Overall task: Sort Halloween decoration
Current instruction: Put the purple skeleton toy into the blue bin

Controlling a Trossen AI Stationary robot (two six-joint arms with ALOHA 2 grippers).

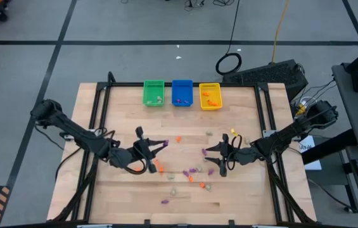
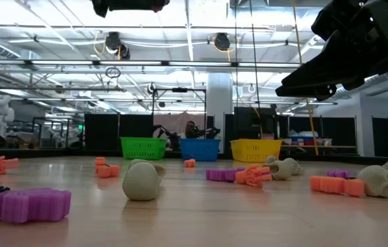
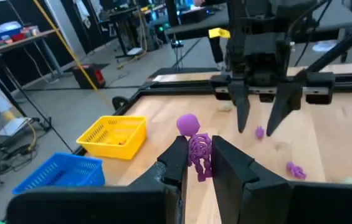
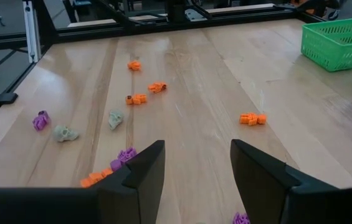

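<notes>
Pinched only thinly in the left gripper (image 3: 199,163), the purple skeleton (image 3: 195,148) might slip before the blue bin (image 3: 60,172), with the right gripper (image 4: 195,163) spread empty nearby.

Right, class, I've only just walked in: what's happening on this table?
Two dark robot arms are sorting tiny plastic Halloween trinkets scattered over a wooden table. The left pincer is shut on a small purple skeleton figure, held above the table. The right pincer hangs open and empty over the loose orange, purple and beige pieces. A green plastic bin, a blue plastic bin and a yellow plastic bin stand in a row at the far edge, each already holding a few pieces.
</notes>
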